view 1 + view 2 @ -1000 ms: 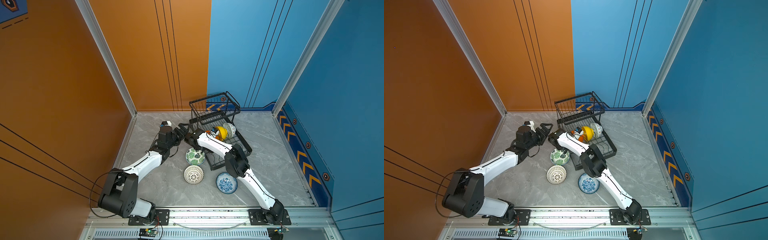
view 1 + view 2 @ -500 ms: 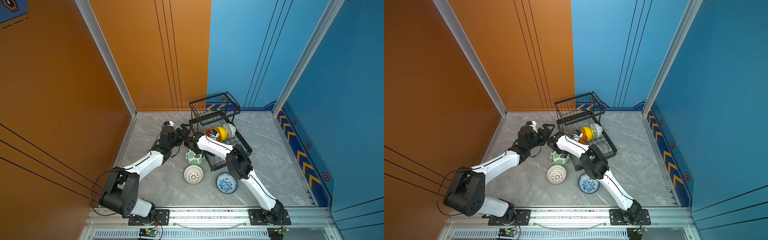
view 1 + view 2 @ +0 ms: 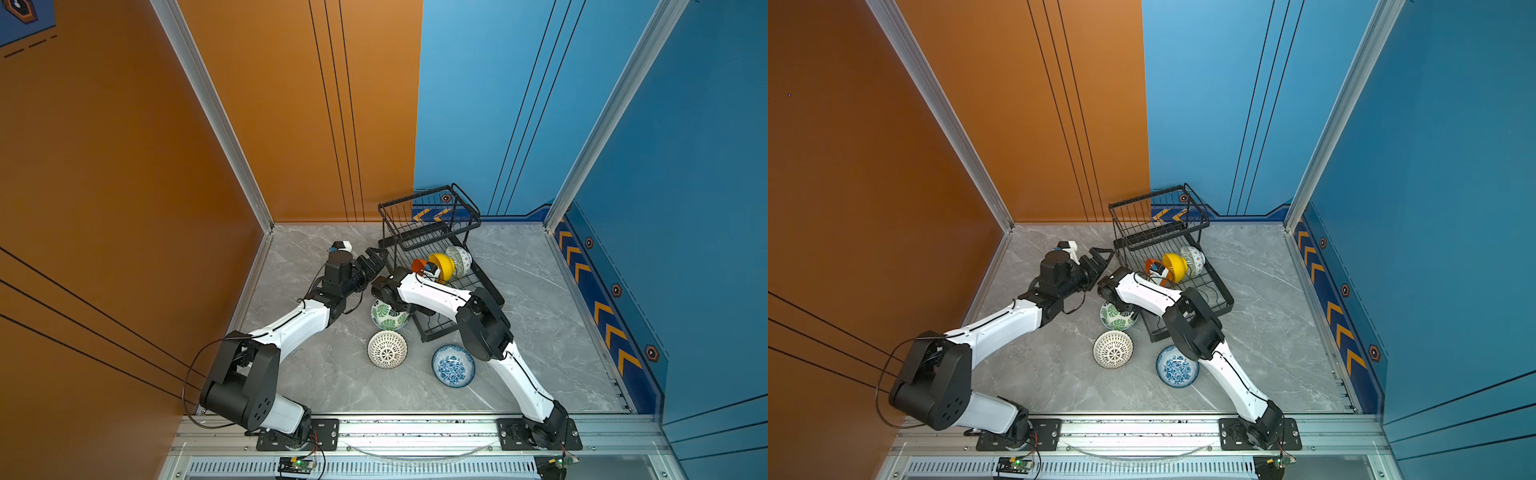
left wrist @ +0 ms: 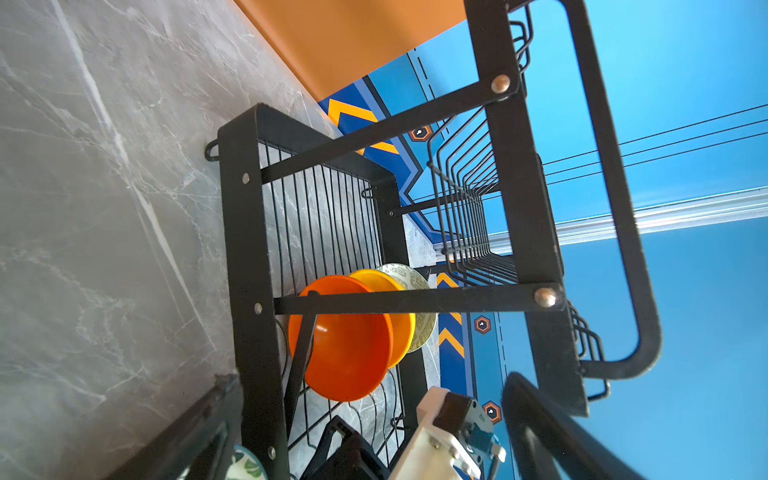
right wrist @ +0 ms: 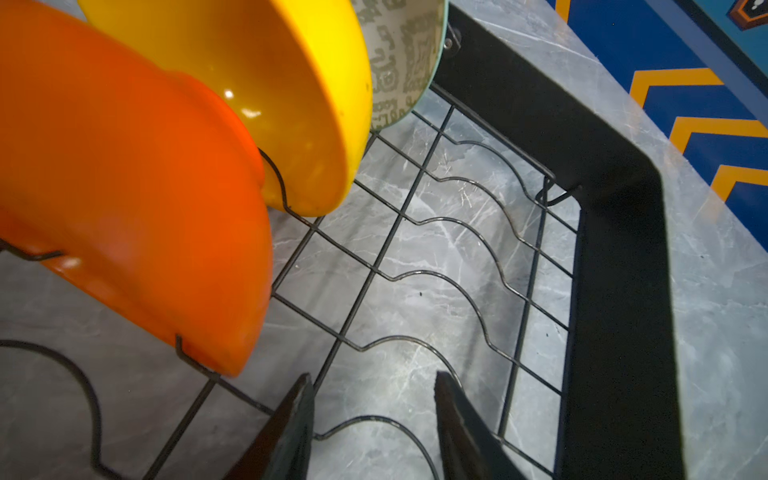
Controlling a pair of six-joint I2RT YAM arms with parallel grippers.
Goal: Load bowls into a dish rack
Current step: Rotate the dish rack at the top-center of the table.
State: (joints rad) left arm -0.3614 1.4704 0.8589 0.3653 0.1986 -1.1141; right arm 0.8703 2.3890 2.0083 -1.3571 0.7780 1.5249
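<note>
The black wire dish rack (image 3: 487,287) stands at the back. An orange bowl (image 3: 419,264), a yellow bowl (image 3: 443,264) and a pale grey-green patterned bowl (image 3: 459,257) stand on edge in its dividers. My right gripper (image 5: 372,376) is open inside the rack. Only bare wire lies between its fingers, and the orange bowl (image 5: 145,208) stands free just beside one finger. My left gripper (image 3: 374,258) is wide open and empty at the rack's outer side, by the raised basket tier. A leaf bowl (image 3: 388,318), a lattice bowl (image 3: 387,349) and a blue floral bowl (image 3: 453,365) sit on the floor.
The three floor bowls lie near the rack's front corner, and the right arm passes over the leaf bowl. The rack's dividers (image 5: 457,257) beside the standing bowls hold nothing. Orange and blue walls close in the grey marble floor (image 3: 540,316).
My right gripper's jaws have widened beside the orange bowl. The left gripper has moved closer to the rack's side and stayed open.
</note>
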